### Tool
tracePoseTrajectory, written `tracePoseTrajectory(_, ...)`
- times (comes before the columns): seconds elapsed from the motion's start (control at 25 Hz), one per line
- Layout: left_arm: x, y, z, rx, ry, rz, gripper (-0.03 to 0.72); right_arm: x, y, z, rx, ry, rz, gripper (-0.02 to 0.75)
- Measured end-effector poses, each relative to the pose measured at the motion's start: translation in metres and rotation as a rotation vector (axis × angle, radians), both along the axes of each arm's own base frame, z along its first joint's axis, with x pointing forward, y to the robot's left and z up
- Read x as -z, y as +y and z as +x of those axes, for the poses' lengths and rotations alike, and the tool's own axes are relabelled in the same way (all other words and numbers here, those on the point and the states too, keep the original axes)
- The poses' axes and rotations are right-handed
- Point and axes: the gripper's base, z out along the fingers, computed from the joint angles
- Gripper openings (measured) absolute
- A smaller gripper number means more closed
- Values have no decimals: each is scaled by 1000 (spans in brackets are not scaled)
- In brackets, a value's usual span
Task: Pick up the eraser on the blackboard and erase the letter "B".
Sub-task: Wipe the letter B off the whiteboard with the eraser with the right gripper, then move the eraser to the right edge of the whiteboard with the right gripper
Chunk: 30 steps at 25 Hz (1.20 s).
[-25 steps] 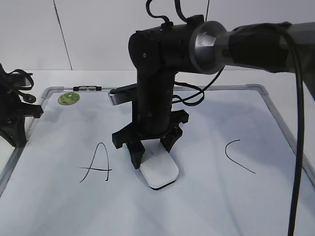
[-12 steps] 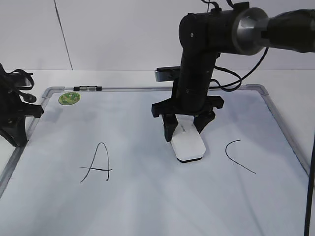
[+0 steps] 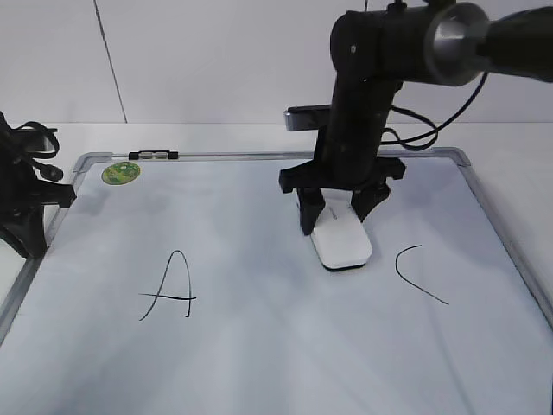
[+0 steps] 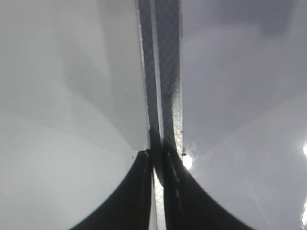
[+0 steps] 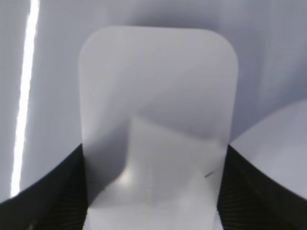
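The blackboard [image 3: 259,363] is a white dry-erase board with a silver-grey frame and a round green sticker [image 3: 120,173]. My right gripper [image 3: 340,216] is shut on the white eraser [image 3: 342,245] and holds it flat on the board between the "A" [image 3: 170,287] and the "C" [image 3: 418,275]. The right wrist view shows the eraser [image 5: 158,115] clamped between both fingers. No letter "B" shows on the board. My left gripper [image 4: 156,158] is shut and empty, over the board's left frame edge [image 4: 160,72], at the exterior view's left [image 3: 26,220].
A small black-and-silver marker [image 3: 154,156] lies on the board's top frame next to the green sticker. The right arm [image 3: 363,104] stands over the board's middle. A white wall rises behind the table.
My right gripper has slid the eraser from beside the "A" to the right and slightly up the board, ending near the "C". The left arm has not moved.
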Motion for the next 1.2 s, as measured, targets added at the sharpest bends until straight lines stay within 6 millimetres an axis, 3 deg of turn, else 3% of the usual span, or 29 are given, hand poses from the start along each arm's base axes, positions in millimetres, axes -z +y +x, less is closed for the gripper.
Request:
tracePoseTrajectory(0.28,0,0,0,1,0,1,19,-46,-47,12,98,-102,27,533)
tracePoseTrajectory(0.48,0,0,0,1,0,1,19,-64,-88,17,176,-140,34,533)
tracePoseTrajectory(0.84,0,0,0,1,1,1,19,-45,-150,5,227,-46,-3,533)
tracePoseTrajectory(1.2,0,0,0,1,1,2,19,-28,-169,-15,195,29,-49,533)
